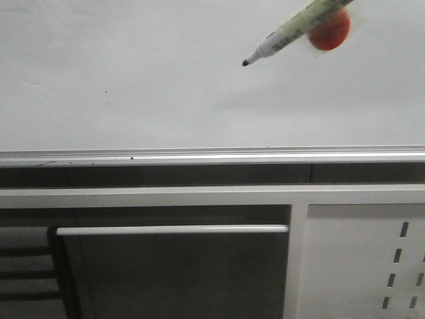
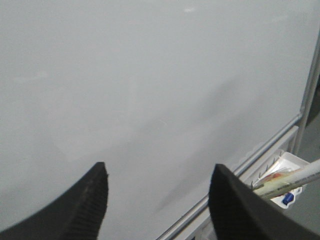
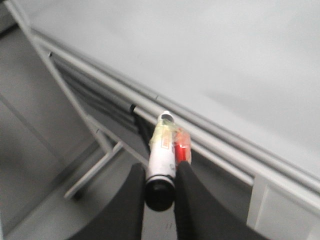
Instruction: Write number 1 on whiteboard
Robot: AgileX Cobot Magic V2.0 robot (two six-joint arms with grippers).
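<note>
Front view: we look across the whiteboard (image 1: 166,80), a pale grey-white surface bounded below by its silver bottom rail (image 1: 212,157). No stroke of the number 1 is visible on the board in any view; we see only a few tiny dark specks (image 1: 105,91) toward the left of the surface. A marker (image 1: 292,30) enters from the upper right corner of the board, tilted with its dark tip (image 1: 246,63) pointing down and to the left; whether the tip touches the surface we cannot tell. A blurred red-orange object (image 1: 330,30) sits against the marker's barrel. Beneath the rail lie a dark gap, a white frame bar (image 1: 199,196) and, at lower right, a white perforated metal panel (image 1: 372,266). Right wrist view: the right gripper (image 3: 161,187) is closed around the marker (image 3: 162,155), its two black fingers (image 3: 131,200) pressing the barrel from either side, with the board's rail running diagonally beyond. Left wrist view: the left gripper (image 2: 157,200) faces the bare board (image 2: 150,90) with its ribbed black fingers (image 2: 85,200) set wide apart and nothing between them; near the board's lower rail we glimpse a white tray (image 2: 287,167) and a pale, marker-like object (image 2: 295,181) lying across it.
</note>
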